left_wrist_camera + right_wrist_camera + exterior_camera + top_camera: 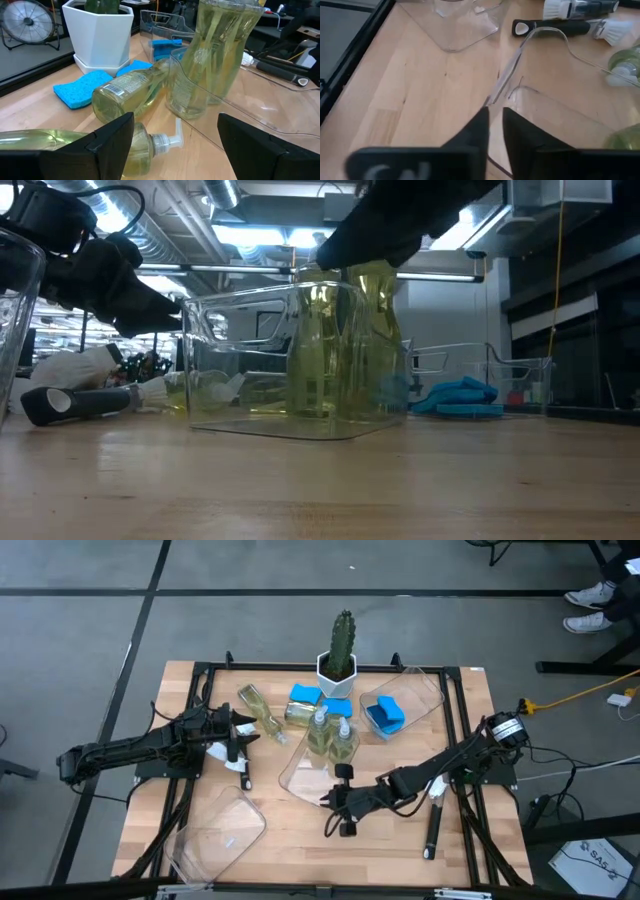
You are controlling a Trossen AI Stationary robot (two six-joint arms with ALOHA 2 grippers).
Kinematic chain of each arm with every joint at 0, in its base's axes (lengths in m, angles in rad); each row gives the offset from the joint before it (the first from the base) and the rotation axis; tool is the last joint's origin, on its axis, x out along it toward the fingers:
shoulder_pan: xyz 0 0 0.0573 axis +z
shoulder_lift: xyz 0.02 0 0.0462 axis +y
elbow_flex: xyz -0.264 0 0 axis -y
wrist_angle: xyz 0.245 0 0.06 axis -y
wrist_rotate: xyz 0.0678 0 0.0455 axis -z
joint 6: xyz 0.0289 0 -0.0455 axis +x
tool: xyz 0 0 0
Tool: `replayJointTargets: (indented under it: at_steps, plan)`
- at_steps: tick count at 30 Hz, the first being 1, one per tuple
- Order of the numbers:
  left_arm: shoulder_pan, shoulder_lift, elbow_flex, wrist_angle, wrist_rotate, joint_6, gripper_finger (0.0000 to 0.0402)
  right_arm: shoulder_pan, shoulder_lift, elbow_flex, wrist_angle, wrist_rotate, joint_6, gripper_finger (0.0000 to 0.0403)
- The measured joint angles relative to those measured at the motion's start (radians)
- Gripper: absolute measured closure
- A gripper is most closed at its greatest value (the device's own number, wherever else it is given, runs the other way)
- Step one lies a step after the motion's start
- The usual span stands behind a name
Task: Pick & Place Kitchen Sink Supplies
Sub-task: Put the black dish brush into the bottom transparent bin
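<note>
Two upright bottles of yellow-green liquid (pixel 331 736) stand in a clear tray (pixel 300 775) at mid-table. My right gripper (pixel 495 112) is at the tray's near side, just opening around its wall. My left gripper (pixel 175 130) stands open at the left, touching nothing. A bottle (pixel 142 145) lies on its side just ahead of it, a second (pixel 130 92) beyond. Blue sponges (pixel 304 693) lie by the cactus pot; another (pixel 385 715) sits in a far-right tray. One black-handled brush (pixel 236 756) lies near my left gripper, another (pixel 432 830) at the right. My right gripper is opening, with the clear tray's thin wall (pixel 496 95) at its near rim between the two fingers, one finger on each side. The fingers slant down from the table's near right side. In the low view the tray's bottom (pixel 300 428) rests on the table with the bottles upright inside.
A green cactus in a white pot (pixel 338 665) stands at the far middle. A third clear tray (pixel 222 832) lies at the near left. Black frame rails (pixel 300 668) run around the tabletop. Bare wood shows between the near-left tray and my right arm.
</note>
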Motion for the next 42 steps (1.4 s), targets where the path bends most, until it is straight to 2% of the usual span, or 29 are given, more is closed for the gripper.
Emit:
replayJointTargets:
  at_steps: [3, 8, 12, 15, 19, 28, 37, 42]
  plan:
    - [0.000, 0.000, 0.000, 0.000, 0.000, 0.000, 0.0121, 0.000, -0.002, 0.048, -0.065, -0.029, 0.048, 0.0295]
    - [0.000, 0.000, 0.000, 0.000, 0.000, 0.000, 0.0121, -0.002, -0.002, 0.176, -0.343, -0.138, 0.215, 0.0205]
    - [0.000, 0.000, 0.000, 0.000, 0.000, 0.000, 0.0121, -0.002, -0.002, 0.266, -0.613, -0.267, 0.386, 0.0149]
    - [0.000, 0.000, 0.000, 0.000, 0.000, 0.000, 0.0121, -0.002, -0.004, 0.298, -0.773, -0.382, 0.551, 0.0125]
    - [0.000, 0.000, 0.000, 0.000, 0.000, 0.000, 0.0121, 0.006, -0.004, 0.302, -0.945, -0.498, 0.756, 0.0117]
    - [0.000, 0.000, 0.000, 0.000, 0.000, 0.000, 0.0121, 0.095, -0.004, 0.274, -1.252, -0.523, 1.143, 0.0116]
    - [0.000, 0.000, 0.000, 0.000, 0.000, 0.000, 0.0121, 0.186, -0.004, 0.177, -1.308, -0.524, 1.449, 0.0116]
    - [0.000, 0.000, 0.000, -0.007, 0.000, 0.012, 0.0121, 0.234, -0.004, 0.089, -1.285, -0.574, 1.579, 0.0116]
